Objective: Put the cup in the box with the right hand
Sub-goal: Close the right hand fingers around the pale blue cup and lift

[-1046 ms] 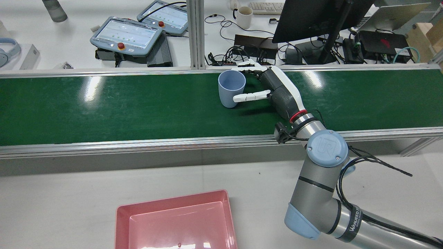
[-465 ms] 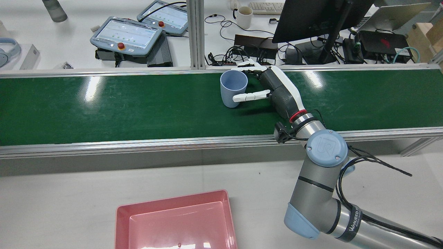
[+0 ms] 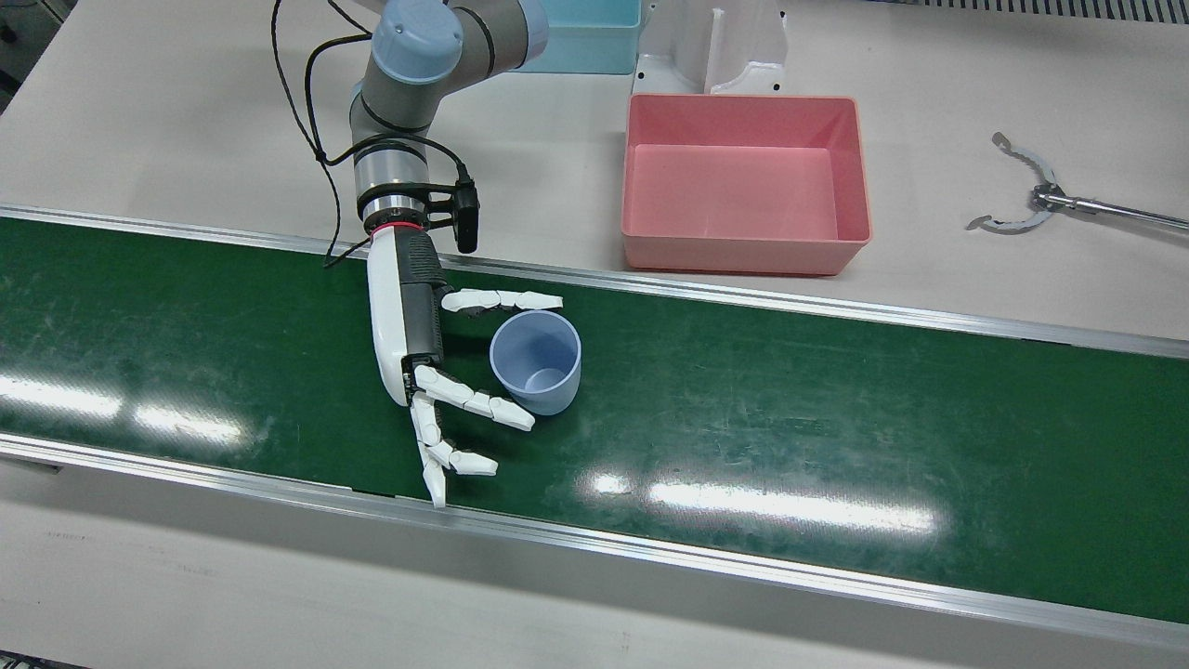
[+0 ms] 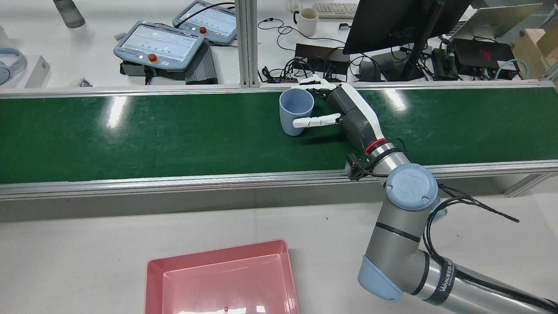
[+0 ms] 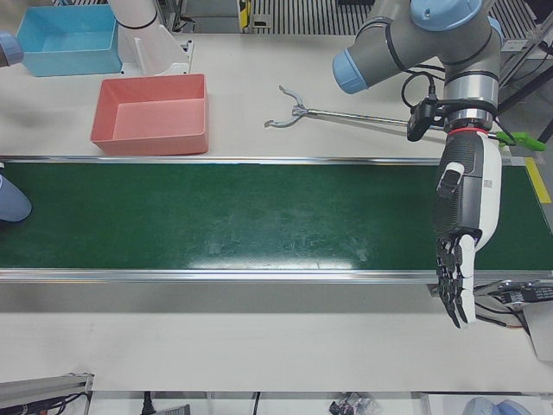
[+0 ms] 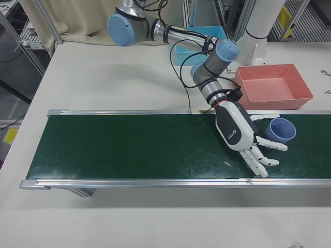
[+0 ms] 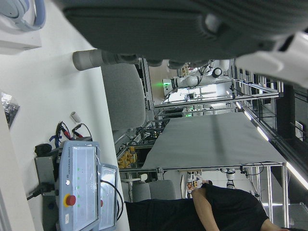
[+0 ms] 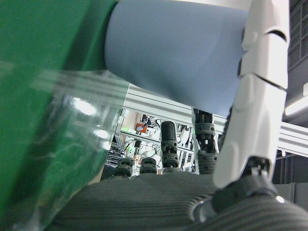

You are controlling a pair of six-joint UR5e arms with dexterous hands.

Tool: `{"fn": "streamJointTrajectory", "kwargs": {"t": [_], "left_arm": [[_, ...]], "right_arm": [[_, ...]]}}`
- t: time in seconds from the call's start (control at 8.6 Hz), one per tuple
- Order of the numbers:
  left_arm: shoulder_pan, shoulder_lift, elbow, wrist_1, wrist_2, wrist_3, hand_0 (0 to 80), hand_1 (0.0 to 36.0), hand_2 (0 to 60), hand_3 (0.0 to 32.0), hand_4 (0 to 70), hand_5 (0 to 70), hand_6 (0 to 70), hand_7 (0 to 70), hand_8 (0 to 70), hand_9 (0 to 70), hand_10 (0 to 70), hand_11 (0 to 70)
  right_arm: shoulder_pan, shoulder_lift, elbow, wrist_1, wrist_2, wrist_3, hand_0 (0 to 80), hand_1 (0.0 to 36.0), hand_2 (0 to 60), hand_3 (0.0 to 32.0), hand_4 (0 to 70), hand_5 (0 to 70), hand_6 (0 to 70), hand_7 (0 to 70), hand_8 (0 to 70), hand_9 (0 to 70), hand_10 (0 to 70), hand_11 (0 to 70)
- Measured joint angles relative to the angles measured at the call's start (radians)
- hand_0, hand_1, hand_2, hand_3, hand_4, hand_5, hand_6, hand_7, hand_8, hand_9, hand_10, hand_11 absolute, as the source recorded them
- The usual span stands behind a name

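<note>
Cup (image 4: 296,112) has shifted slightly rightward along the green belt (image 4: 130,135) since a second ago in the rear view, now closer to the right hand (image 4: 344,114); arm pose unchanged. Thumb lies across the cup's near side, other fingers (image 4: 311,83) curl past its far rim. Pink box (image 4: 222,279) sits on the tabletop (image 4: 87,244), well apart from the cup.

Front view: cup upright on belt between thumb and fingers; hand spread wide, nothing held. One finger reaches the cup's lower wall, the thumb sits just beside the rim; whether they touch, cannot tell.

Left-front view: left hand (image 5: 462,238) hangs over the belt's end, fingers straight and slightly apart, holding nothing. Grabber tool (image 5: 346,115) lies on tabletop.

Right-front view: right hand open around the cup, box just beyond the belt rail.

Right hand view: cup's blue wall fills the upper frame, thumb against or just beside it.

Left hand view: only the workshop background, no task objects.
</note>
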Motion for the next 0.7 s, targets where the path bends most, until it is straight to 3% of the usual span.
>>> {"fn": "streamJointTrajectory", "kwargs": {"t": [0.7], "left_arm": [[0.000, 0.000, 0.000, 0.000, 0.000, 0.000, 0.0, 0.0, 0.0, 0.0, 0.0, 0.0, 0.0, 0.0, 0.0, 0.0, 0.0, 0.0]], "right_arm": [[0.000, 0.000, -0.001, 0.000, 0.000, 0.000, 55.6, 19.2, 7.4, 0.0, 28.4, 5.7, 8.5, 35.8, 1.7, 7.9, 3.8, 7.3]]}}
